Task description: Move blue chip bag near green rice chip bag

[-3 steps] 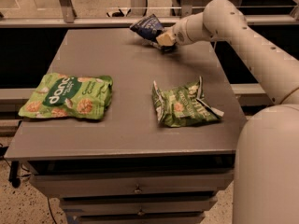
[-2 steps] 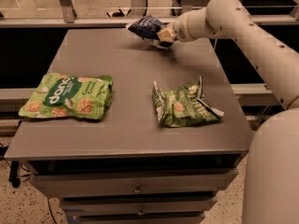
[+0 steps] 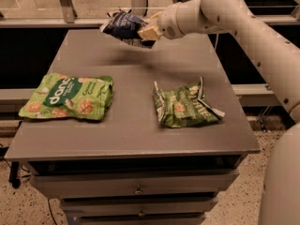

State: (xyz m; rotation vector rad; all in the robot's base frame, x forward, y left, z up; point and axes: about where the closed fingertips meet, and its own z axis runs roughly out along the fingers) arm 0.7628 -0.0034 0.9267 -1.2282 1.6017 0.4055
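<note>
My gripper (image 3: 146, 31) is shut on the blue chip bag (image 3: 121, 24), a small navy foil bag with pale markings, and holds it in the air above the far middle of the table. Its shadow falls on the tabletop below. The green rice chip bag (image 3: 68, 97), large, flat and light green with rice cake pictures, lies at the left front of the table, well left of and nearer than the gripper.
A smaller, darker green wrinkly bag (image 3: 184, 104) lies right of centre. The grey table (image 3: 131, 130) has drawers under its front edge. My white arm (image 3: 253, 27) reaches in from the right. A rail runs behind the table.
My gripper has carried the blue chip bag up and to the left, from the far right part of the table toward the far middle. Both green bags lie as before.
</note>
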